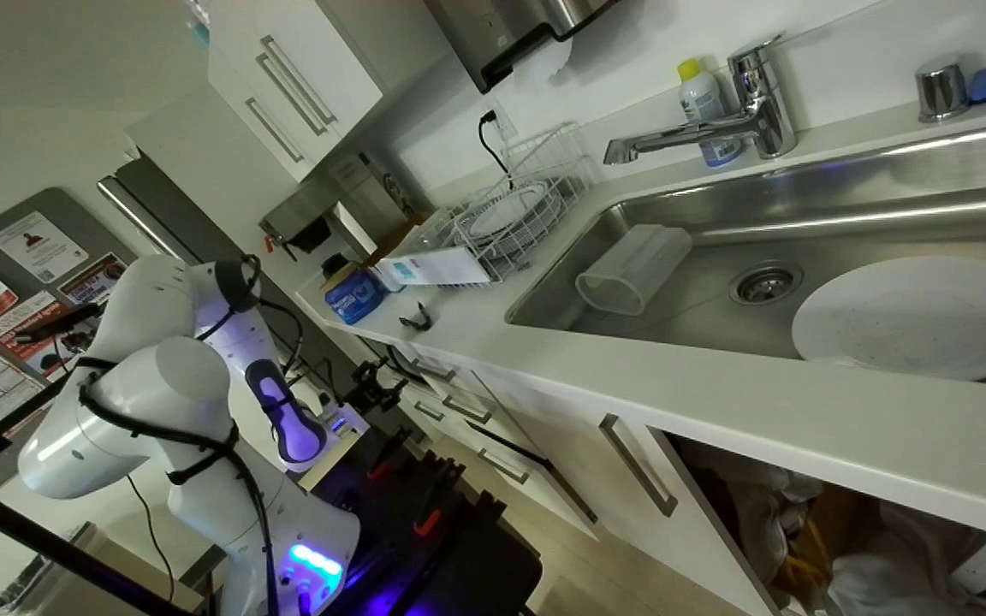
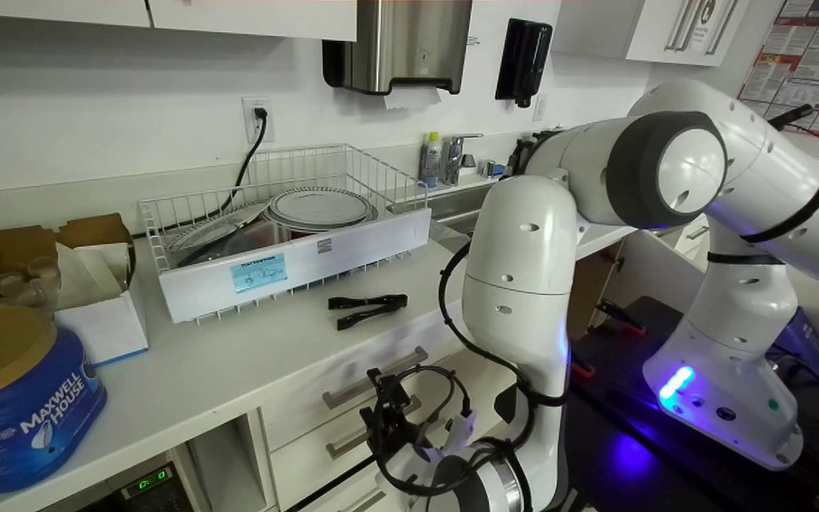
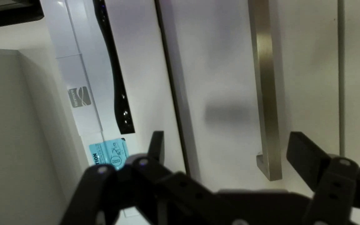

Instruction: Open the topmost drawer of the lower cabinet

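Observation:
The topmost drawer (image 2: 297, 414) of the white lower cabinet (image 2: 303, 466) looks shut, just under the countertop. Its slim bar handle (image 2: 344, 396) also shows in an exterior view (image 1: 433, 370). In the wrist view the handle (image 3: 269, 109) crosses the white drawer front (image 3: 217, 84). My black gripper (image 3: 225, 142) is open and empty, its fingers wide apart. In that view the handle's lower end appears between the fingers, nearer the right one; no contact shows. In both exterior views the gripper (image 2: 384, 402) (image 1: 376, 387) hangs in front of the drawer stack, partly hiding it.
A dish rack (image 2: 296, 256), black tongs (image 2: 374, 306) and a blue coffee tub (image 2: 33, 419) stand on the counter above. A microwave (image 2: 153, 491) sits in an open bay beside the drawers. The arm's dark base table (image 1: 493, 556) stands before the cabinets.

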Action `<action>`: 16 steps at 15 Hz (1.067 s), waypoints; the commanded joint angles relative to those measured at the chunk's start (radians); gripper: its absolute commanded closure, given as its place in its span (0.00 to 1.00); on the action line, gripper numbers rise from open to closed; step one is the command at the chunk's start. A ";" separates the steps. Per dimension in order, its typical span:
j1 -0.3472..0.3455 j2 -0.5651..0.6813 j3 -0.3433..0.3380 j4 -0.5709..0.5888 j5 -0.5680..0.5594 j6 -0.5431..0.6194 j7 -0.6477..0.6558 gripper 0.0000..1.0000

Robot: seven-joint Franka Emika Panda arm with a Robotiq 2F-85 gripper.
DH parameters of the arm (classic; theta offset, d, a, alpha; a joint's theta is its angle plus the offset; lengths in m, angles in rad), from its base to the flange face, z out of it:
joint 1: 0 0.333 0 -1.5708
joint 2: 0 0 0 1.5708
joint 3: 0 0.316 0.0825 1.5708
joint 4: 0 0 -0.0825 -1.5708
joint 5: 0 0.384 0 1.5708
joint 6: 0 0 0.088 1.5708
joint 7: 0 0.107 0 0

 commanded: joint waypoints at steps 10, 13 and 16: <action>-0.008 0.090 -0.041 0.112 -0.084 0.015 -0.055 0.00; -0.013 0.120 -0.047 0.163 -0.118 0.027 -0.086 0.00; -0.011 0.150 -0.052 0.214 -0.123 0.014 -0.115 0.00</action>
